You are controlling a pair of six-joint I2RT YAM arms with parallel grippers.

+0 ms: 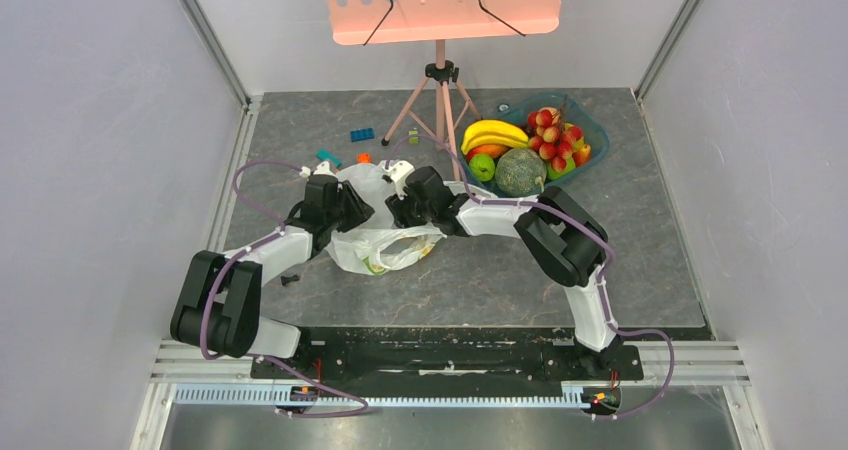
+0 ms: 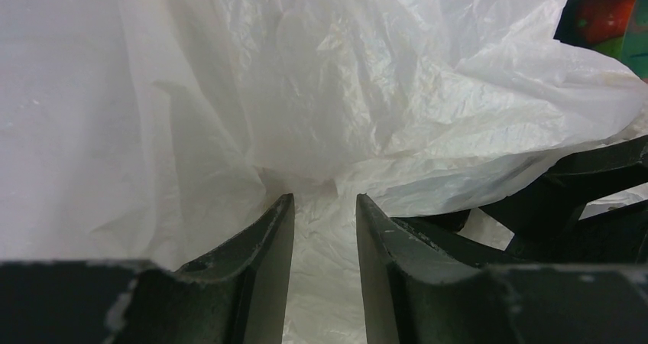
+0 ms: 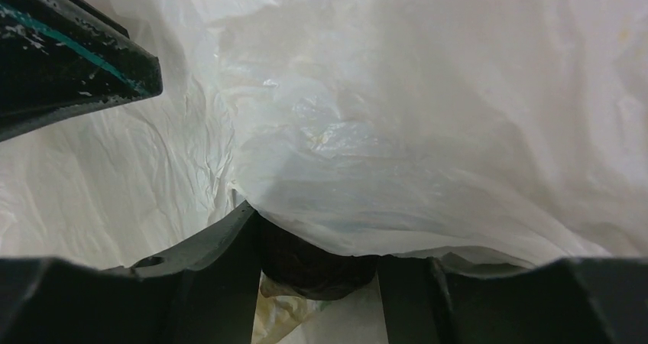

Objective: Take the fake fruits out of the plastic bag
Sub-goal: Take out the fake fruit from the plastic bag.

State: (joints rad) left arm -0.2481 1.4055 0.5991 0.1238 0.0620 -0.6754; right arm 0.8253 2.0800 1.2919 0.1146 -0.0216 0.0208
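Grey marble-look table (image 1: 480, 290), flat and matte. Salmon music stand (image 1: 440, 5) with a perforated desk on a thin tripod, far beyond both pincers.

The plastic bag (image 1: 375, 255) is thin, crinkly and translucent white, with a faint yellow-green print. It slumps on the table right at both pincers, one part standing up between them and its loop handles trailing near the right one. Both of my wrist views are filled with wrinkled film.

Left pincer (image 2: 325, 202): black, scuffed, wedge-shaped fingers stand partway apart with film in the gap, and creases gather just past the tips. I cannot tell if it is nipping the film. Right pincer (image 3: 317, 237): jaws apart, film draped over the right finger, a dark rough lump (image 3: 317, 271) sitting between them. I cannot tell what that lump is or whether it is clamped.

A teal-blue see-through basket (image 1: 598, 130) sits well off to the right of the right pincer and further out. In it:
- netted grey-green melon (image 1: 520, 172), round
- banana bunch (image 1: 495, 133), glossy yellow and curved
- red-pink ball cluster (image 1: 555, 135), shiny beads
- a smooth orange fruit (image 1: 487, 151)
- a smooth green fruit (image 1: 482, 167)

So most of the fake fruits are in the basket, apart from the bag.

Beyond the left pincer are a blue studded brick (image 1: 362, 134), a teal piece (image 1: 328, 157) and a tiny orange piece (image 1: 363, 157).
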